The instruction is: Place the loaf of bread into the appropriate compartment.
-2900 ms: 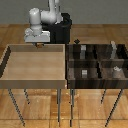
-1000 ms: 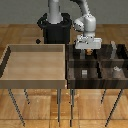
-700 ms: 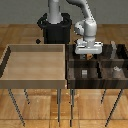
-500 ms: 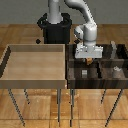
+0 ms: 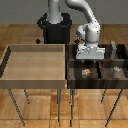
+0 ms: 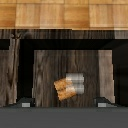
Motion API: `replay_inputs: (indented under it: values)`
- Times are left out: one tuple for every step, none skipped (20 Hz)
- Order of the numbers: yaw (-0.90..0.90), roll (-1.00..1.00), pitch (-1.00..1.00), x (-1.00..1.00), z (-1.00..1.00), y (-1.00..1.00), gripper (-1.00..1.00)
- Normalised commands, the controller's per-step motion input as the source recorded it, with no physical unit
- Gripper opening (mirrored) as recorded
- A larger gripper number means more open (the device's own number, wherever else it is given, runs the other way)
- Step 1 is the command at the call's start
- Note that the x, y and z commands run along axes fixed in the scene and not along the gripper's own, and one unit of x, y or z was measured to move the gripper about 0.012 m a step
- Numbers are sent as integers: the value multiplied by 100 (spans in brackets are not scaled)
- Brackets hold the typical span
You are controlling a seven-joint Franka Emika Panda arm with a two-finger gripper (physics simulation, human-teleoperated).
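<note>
The light tan tray (image 5: 34,62) was seen on the exterior view's left, with the dark divided box (image 5: 97,70) just beside it on the exterior view's right. The arm was reached over the box, and the gripper (image 5: 90,51) was held above the near cell on the side next to the tray, the compartment (image 5: 86,73) in question. In the wrist view the gripper's two fingertips (image 6: 25,104) were spread wide at either side of the streaked floor, nothing being held between them, so the gripper was judged released. The loaf of bread (image 6: 65,89) was seen lying on the compartment floor, tilted, touching a small grey block (image 6: 76,78); in the exterior view it appeared as a tan speck. The placing was judged all but done. For the step to be finished well, a straight vertical lift would be wanted, the fingers being kept spread and clear of the wood walls, so that the loaf is not dragged or nudged.
</note>
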Motion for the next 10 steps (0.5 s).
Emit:
replay_inputs:
  values:
    - [0, 0, 0, 0, 0, 0, 100]
    - [0, 0, 0, 0, 0, 0, 100]
    - [0, 0, 0, 0, 0, 0, 100]
    - [0, 0, 0, 0, 0, 0, 100]
    - [0, 0, 0, 0, 0, 0, 100]
    - [0, 0, 0, 0, 0, 0, 100]
    - [0, 0, 0, 0, 0, 0, 100]
    - [0, 0, 0, 0, 0, 0, 100]
    - [0, 0, 0, 0, 0, 0, 100]
    - [0, 0, 0, 0, 0, 0, 100]
